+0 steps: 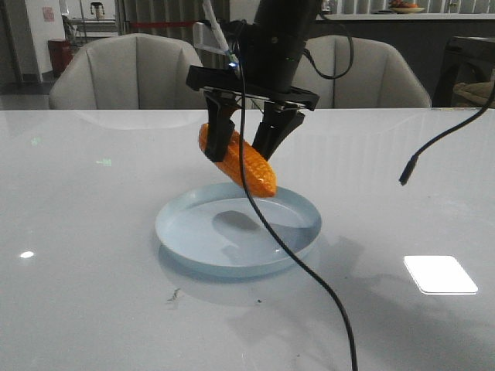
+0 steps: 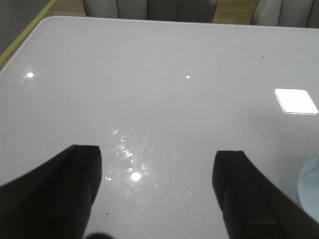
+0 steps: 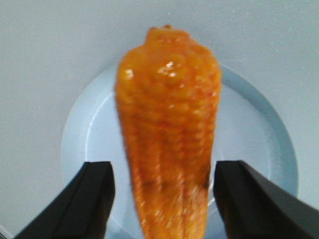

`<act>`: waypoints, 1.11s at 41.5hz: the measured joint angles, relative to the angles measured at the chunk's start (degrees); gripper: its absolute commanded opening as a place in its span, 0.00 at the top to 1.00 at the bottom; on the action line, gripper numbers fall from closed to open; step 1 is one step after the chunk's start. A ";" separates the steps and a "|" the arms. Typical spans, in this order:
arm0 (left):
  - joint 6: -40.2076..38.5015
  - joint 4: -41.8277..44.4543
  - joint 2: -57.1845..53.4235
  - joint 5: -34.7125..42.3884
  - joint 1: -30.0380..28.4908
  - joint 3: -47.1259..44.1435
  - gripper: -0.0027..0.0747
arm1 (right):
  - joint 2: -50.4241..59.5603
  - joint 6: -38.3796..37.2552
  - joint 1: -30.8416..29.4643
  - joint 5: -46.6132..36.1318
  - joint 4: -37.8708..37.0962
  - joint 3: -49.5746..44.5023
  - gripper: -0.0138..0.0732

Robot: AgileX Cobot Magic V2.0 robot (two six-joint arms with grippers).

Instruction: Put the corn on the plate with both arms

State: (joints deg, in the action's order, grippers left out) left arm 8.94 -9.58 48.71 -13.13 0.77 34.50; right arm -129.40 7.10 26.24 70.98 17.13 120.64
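Observation:
The orange corn (image 1: pixel 247 166) hangs tilted just above the pale blue plate (image 1: pixel 178 232) in the middle of the table, its lower end over the plate's far rim. My right gripper (image 1: pixel 238 151) straddles it from above. In the right wrist view the corn (image 3: pixel 167 114) looks blurred between the fingers of the right gripper (image 3: pixel 163 172), with a gap on each side, over the plate (image 3: pixel 89 129). The jaws are open. My left gripper (image 2: pixel 157 154) is open and empty over bare table, with the plate's edge (image 2: pixel 310 179) beside it. The left gripper is out of the front view.
A black cable (image 1: pixel 309 278) hangs from the right arm across the plate toward the front edge. Another cable end (image 1: pixel 406 179) dangles at the right. Two pale chairs (image 1: pixel 131 69) stand behind the table. A flat white square object lies at the front right.

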 measured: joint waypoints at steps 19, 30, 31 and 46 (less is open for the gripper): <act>0.00 0.00 0.00 0.00 0.00 0.00 0.28 | 0.00 0.28 0.00 -0.11 0.04 -0.12 0.12; 0.00 0.00 0.00 0.00 0.00 0.00 0.28 | 1.77 2.19 -1.61 -0.11 -0.11 -0.20 0.12; 0.00 0.00 0.00 0.00 0.00 0.00 0.28 | 2.44 2.19 -2.10 -0.11 -0.23 -0.25 0.12; 0.00 0.00 0.00 0.00 0.00 0.00 0.28 | 20.53 2.19 -14.53 0.45 -3.85 -0.34 0.12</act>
State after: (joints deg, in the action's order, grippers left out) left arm 8.94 -9.58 48.71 -13.13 0.77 34.50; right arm -108.87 9.29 11.71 71.43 13.28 120.29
